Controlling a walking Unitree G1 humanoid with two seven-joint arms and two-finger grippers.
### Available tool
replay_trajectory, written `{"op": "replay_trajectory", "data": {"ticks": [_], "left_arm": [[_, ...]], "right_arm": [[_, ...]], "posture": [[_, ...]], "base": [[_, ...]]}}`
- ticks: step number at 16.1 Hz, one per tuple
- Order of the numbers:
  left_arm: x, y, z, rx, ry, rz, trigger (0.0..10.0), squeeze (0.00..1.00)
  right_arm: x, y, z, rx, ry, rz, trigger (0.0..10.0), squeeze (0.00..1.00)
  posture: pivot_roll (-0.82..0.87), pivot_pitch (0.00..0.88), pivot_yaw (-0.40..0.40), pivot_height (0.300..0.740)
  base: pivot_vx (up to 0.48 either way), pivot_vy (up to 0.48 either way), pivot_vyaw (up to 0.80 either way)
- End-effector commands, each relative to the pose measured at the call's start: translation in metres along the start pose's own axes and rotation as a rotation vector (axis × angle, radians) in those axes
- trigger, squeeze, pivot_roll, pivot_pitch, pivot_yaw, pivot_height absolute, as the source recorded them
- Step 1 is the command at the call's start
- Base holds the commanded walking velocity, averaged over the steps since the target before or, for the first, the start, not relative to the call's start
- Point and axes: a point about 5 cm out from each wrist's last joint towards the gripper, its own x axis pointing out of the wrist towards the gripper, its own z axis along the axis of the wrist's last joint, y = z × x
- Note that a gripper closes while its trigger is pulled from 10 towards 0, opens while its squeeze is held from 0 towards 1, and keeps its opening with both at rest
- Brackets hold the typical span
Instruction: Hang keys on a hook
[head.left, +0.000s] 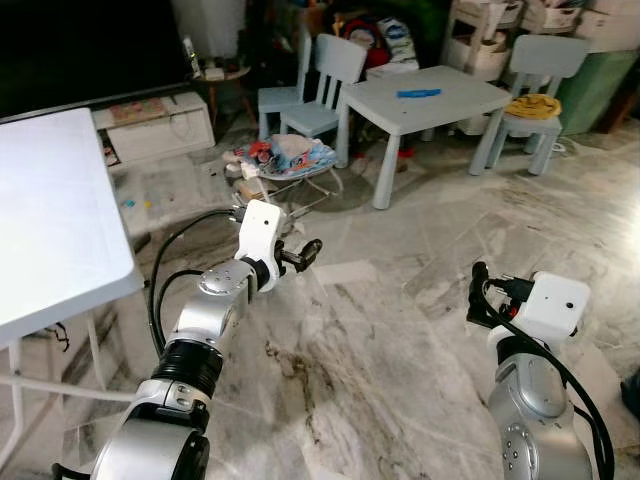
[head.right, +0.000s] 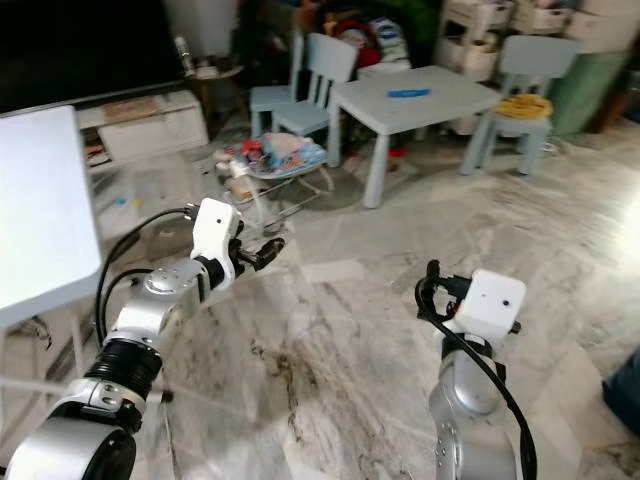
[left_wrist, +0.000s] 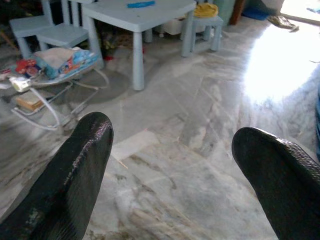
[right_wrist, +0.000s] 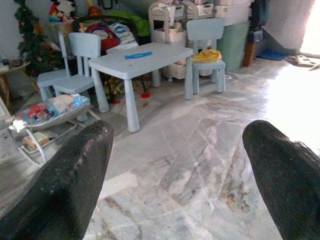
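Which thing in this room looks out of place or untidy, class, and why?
The baby bouncer on the marble floor beside the small blue table is heaped with crumpled cloths and toys. Both grippers, left gripper and right gripper, are open and hold nothing.

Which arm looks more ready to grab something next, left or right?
Left, probably: the left gripper is raised and stretched forward, open, beside the white table. The right gripper, open too, sits tucked back.
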Motion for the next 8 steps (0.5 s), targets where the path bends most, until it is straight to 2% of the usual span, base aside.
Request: {"op": "replay_trajectory", "data": {"ticks": [1,3,8], "left_arm": [[0.0011,-0.0058,-0.0029,0.012,0.010,-0.025,10.0,0.00],[0.0011,-0.0078,-0.0050,0.017,0.014,-0.036,10.0,0.00],[-0.0007,-0.0016,-0.0085,0.018,0.024,-0.014,10.0,0.00]], "right_arm": [[0.0013,-0.0043,0.0046,-0.005,-0.017,-0.008,10.0,0.00],[0.0021,-0.0045,0.0053,-0.006,-0.017,-0.010,10.0,0.00],[0.0011,0.0012,0.0043,-0.002,-0.010,0.008,10.0,0.00]], "posture": [[-0.01,0.000,0.044,0.740],[-0.01,0.000,0.043,0.740],[-0.01,0.000,0.032,0.740]], "base": [[0.000,0.000,-0.77],[0.000,0.000,-0.77],[0.000,0.000,-0.77]]}}
